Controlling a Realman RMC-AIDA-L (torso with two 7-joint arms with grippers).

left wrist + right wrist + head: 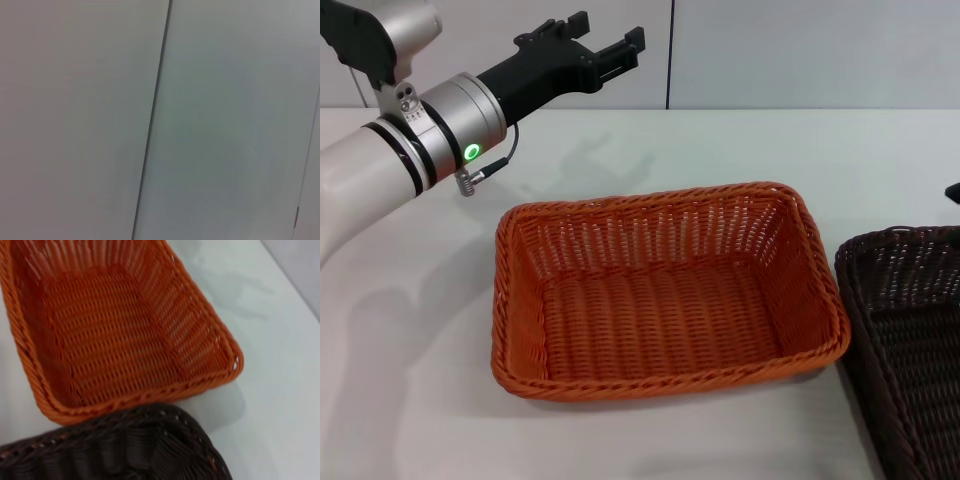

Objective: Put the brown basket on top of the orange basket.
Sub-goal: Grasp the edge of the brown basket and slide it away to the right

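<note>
The orange basket (660, 383) sits empty in the middle of the white table, also filling the right wrist view (115, 330). The brown basket (895, 243) stands just to its right, cut off by the edge of the head view, with a narrow gap between the two rims. In the right wrist view the brown basket's rim (125, 440) lies very near the camera. My left gripper (603, 40) is open and held high above the far left of the table, well away from both baskets. Only a black sliver of my right gripper (952, 192) shows at the right edge, above the brown basket.
The white table (410, 400) stretches around the baskets. A pale panelled wall (800, 50) with a dark vertical seam (155, 120) runs behind it; the left wrist view shows only that wall.
</note>
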